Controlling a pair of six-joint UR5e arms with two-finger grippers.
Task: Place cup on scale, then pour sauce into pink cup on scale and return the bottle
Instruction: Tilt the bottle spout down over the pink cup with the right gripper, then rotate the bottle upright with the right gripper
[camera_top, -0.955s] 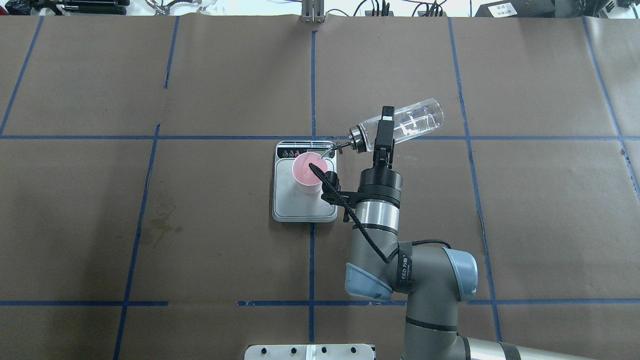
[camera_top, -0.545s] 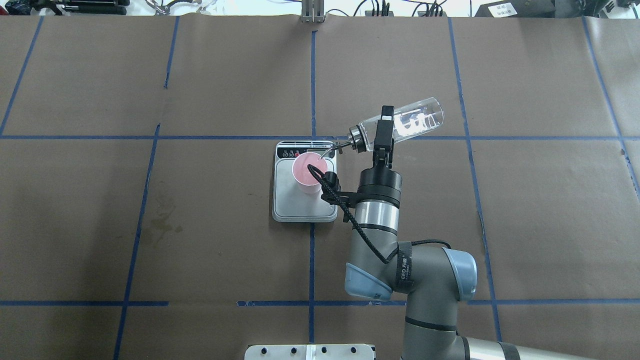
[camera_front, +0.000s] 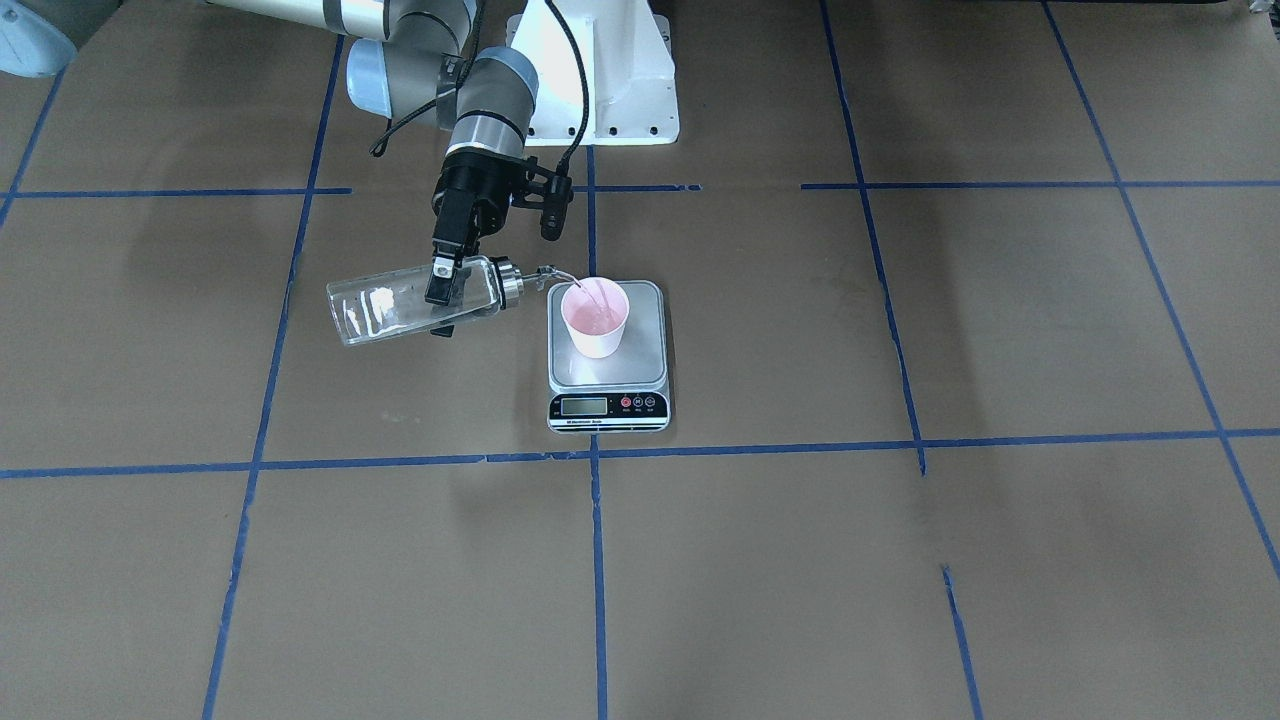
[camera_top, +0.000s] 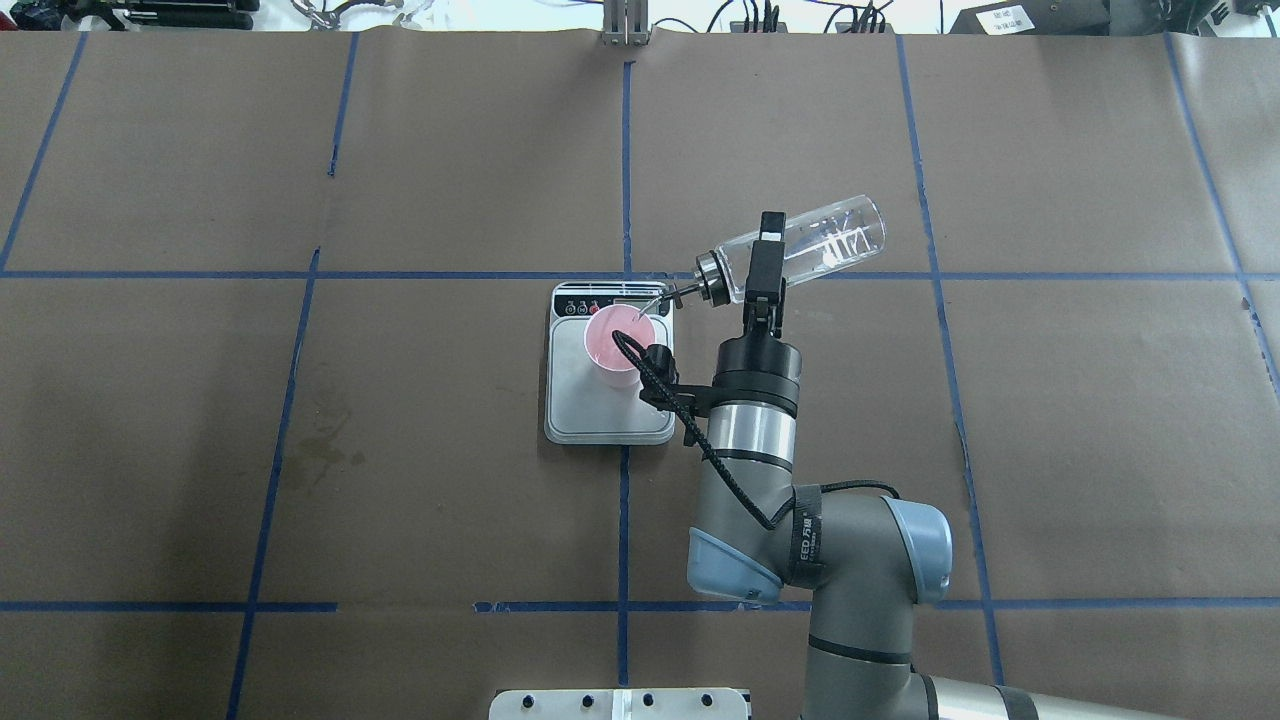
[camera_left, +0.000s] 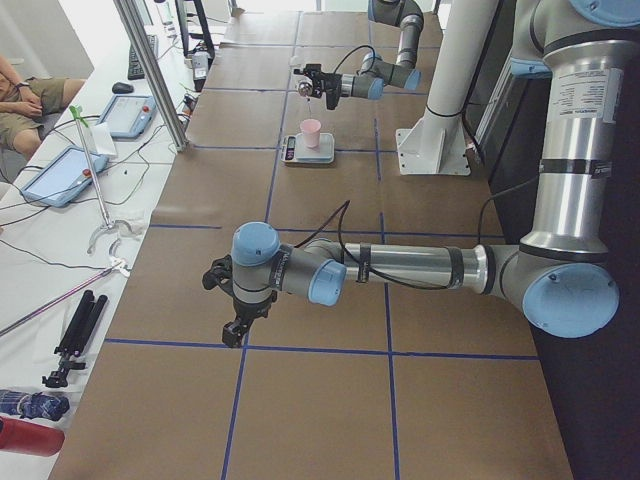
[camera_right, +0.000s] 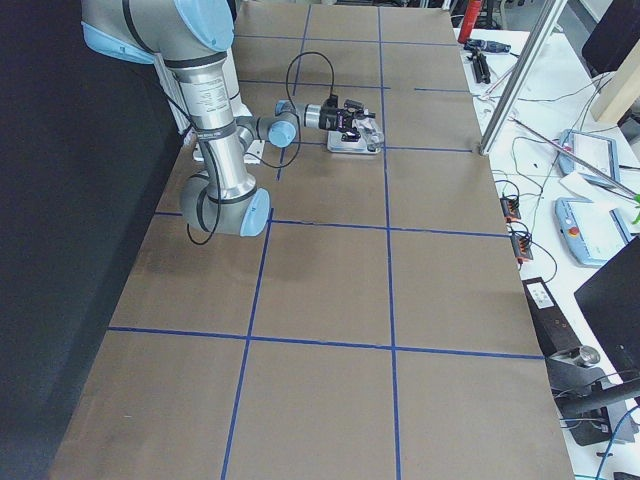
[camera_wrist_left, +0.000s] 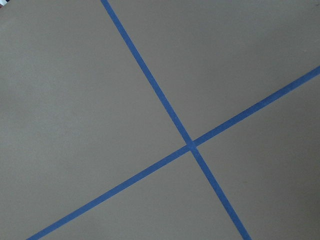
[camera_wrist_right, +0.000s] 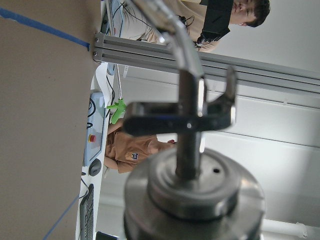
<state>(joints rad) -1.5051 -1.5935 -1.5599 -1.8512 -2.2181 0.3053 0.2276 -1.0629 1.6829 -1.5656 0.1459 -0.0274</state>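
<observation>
The pink cup (camera_top: 613, 343) stands upright on the silver scale (camera_top: 600, 420), near the display end; both also show in the front view, the cup (camera_front: 594, 322) on the scale (camera_front: 642, 362). My right gripper (camera_top: 765, 262) is shut on the clear glass bottle (camera_top: 822, 243), held nearly horizontal to the right of the scale. Its metal spout (camera_top: 672, 294) reaches over the cup's rim, and a thin stream runs into the cup. The right wrist view shows the metal collar (camera_wrist_right: 195, 200) close up. My left gripper (camera_left: 232, 335) hangs over bare table far from the scale; I cannot tell whether it is open.
The table is brown paper with blue tape lines (camera_top: 625, 180). A faint stain (camera_top: 322, 445) lies left of the scale. The robot base (camera_front: 592, 70) is on the near side of the scale. Tablets and cables (camera_left: 70, 170) lie past the table's far edge, by an aluminium post (camera_left: 155, 70).
The bottle stays tilted over the cup and the liquid glints inside it have shifted. The right wrist has barely moved. The cup and scale have not moved.
</observation>
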